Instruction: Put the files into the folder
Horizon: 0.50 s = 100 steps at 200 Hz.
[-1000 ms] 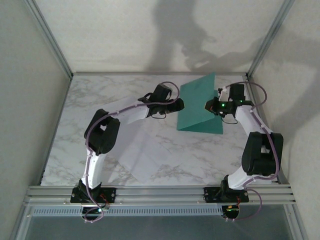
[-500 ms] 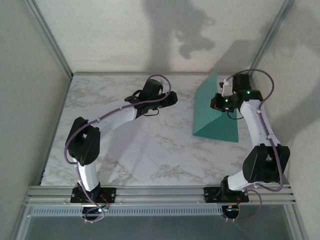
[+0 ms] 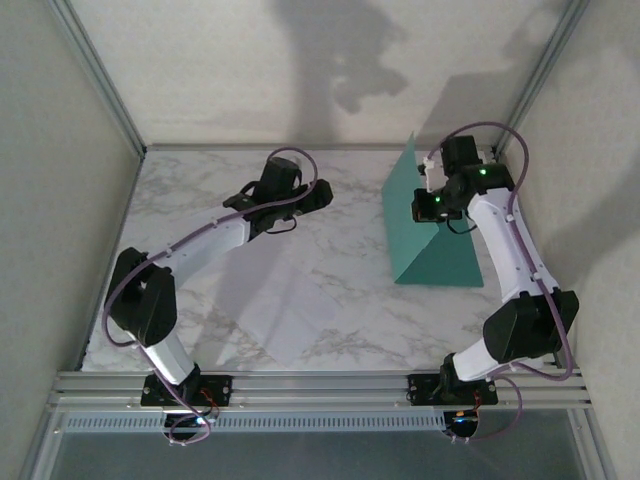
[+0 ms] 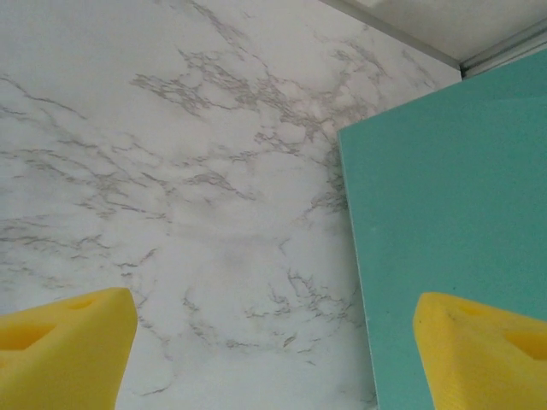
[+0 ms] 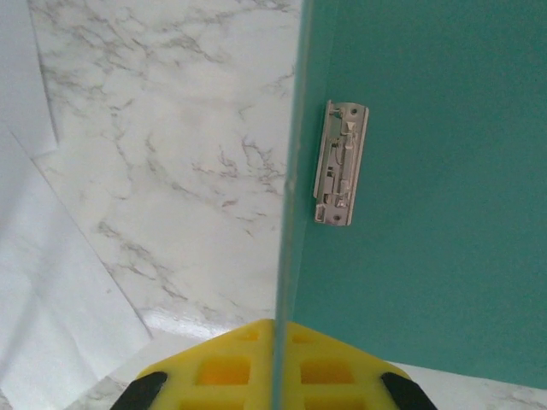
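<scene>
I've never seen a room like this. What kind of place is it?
Probably a robot lab's test booth: a left arm and a right arm are bolted to a metal rail at the edge of a marble-look table, boxed in by plain walls on metal posts.

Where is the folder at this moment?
In the top view the folder sits far right on the marble tabletop, one leaf flat, the other raised by the right gripper pinching its edge; the files lie to its near left.
</scene>
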Motion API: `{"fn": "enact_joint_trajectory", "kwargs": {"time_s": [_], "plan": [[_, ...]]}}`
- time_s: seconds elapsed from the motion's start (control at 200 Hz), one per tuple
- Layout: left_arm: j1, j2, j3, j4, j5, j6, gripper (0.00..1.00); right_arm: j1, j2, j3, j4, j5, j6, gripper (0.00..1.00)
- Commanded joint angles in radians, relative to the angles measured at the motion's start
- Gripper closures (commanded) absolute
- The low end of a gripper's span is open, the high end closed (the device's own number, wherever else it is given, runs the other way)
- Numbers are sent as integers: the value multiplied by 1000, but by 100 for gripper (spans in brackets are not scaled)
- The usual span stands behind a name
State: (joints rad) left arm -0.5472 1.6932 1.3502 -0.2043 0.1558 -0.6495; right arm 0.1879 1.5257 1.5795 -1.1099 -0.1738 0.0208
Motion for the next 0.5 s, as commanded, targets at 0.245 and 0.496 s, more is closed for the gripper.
{"fn": "enact_joint_trajectory", "kwargs": {"time_s": [0.245, 0.496], "plan": [[57, -97, -87, -6, -11, 24, 15, 82, 86, 69, -32, 71, 2, 87], [87, -137, -126, 11, 3, 16, 15, 129, 147, 96, -22, 64, 36, 80]]}}
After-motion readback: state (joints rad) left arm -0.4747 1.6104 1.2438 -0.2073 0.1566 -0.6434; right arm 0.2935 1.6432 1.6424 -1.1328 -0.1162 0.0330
